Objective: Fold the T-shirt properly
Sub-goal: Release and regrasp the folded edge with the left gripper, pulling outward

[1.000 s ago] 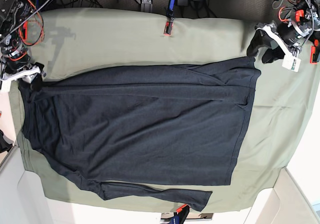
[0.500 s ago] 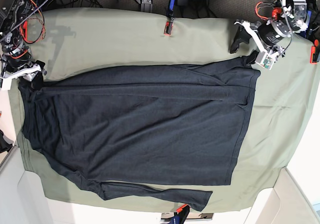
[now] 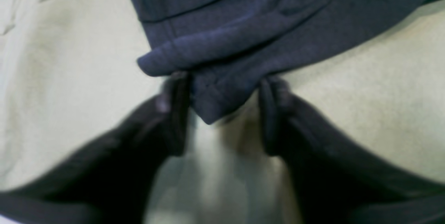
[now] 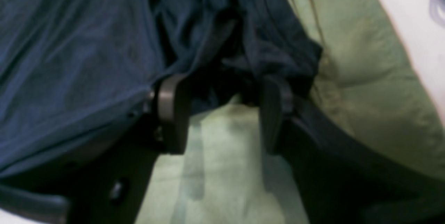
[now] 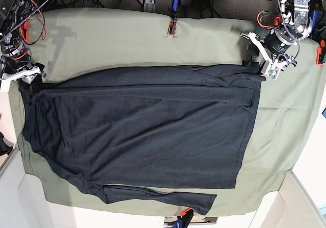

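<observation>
Lying flat across the olive cloth (image 5: 127, 39), the T-shirt (image 5: 147, 131) reaches our left gripper (image 3: 222, 88), whose parted fingers (image 3: 174, 113) straddle a hem corner near the cloth's far edge. Our right gripper (image 4: 219, 92) stands open around bunched fabric at the opposite end.

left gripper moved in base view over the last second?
Yes. The left gripper has come in from past the T-shirt corner onto it, shifting toward the red clamp on the olive-green cloth.
</observation>
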